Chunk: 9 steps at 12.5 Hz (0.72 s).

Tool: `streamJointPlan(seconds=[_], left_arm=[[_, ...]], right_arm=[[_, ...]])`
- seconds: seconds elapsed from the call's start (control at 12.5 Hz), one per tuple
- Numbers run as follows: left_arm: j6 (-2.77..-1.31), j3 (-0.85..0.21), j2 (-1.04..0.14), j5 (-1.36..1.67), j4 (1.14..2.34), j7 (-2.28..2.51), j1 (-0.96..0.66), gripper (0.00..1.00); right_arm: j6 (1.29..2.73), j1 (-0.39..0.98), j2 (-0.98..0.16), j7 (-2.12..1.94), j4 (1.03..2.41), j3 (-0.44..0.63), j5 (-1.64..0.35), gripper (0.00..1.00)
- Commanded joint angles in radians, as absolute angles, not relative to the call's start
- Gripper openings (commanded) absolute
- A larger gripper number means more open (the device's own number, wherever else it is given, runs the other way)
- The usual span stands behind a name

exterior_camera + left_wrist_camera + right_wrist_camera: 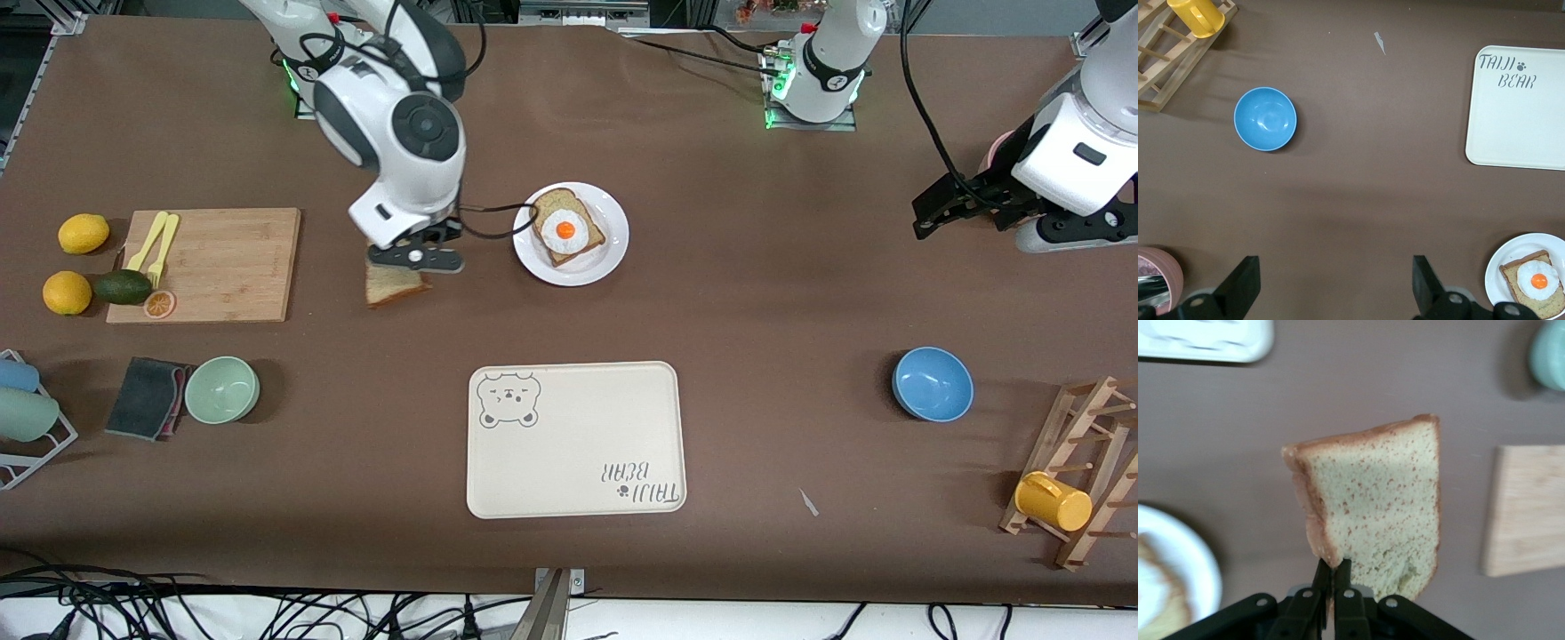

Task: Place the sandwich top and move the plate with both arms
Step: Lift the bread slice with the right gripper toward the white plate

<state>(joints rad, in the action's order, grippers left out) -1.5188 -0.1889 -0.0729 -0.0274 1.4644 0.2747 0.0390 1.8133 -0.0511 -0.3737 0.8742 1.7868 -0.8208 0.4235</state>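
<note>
The sandwich top (394, 284), a plain speckled slice with a brown crust, hangs by its crust edge from my right gripper (416, 260), which is shut on it (1378, 500). It is over the table between the cutting board and the plate. The white plate (613, 244) carries a bread slice with a fried egg (565, 230). My left gripper (929, 218) waits open and holds nothing at the left arm's end of the table. Its fingers (1248, 277) stand wide apart over bare table, with the plate (1496, 267) off to one side.
A cream bear tray (576, 437) lies nearer the front camera than the plate. The wooden cutting board (222, 262) holds yellow forks, with lemons and an avocado beside it. A green bowl (221, 389), a blue bowl (932, 383), and a rack with a yellow mug (1053, 500) are also on the table.
</note>
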Motion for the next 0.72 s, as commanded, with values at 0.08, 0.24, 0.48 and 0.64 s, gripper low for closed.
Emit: streamJointPlan(seconds=[0.08,0.24,0.48,0.64], left_arm=[[-1.499,-0.193,-0.074,-0.046,1.445,0.287,0.040,1.00],[-1.497,-0.192,-0.074,-0.046,1.445,0.287,0.041,1.00],[-1.499,-0.192,-0.074,-0.046,1.443,0.287,0.043,1.00],[-1.497,-0.192,-0.074,-0.046,1.445,0.287,0.043,1.00]], right_arm=[[1.926,0.044,-0.530,0.960,1.737,-0.885,0.521,0.00],[1.945,0.096,-0.606,0.957,1.680,-0.885,0.525,0.00],[1.931,0.216,-0.687,1.055,1.595,-0.873,0.560,0.00],[1.928,0.279,-0.724,1.223,1.594,-0.873,0.633,0.00]])
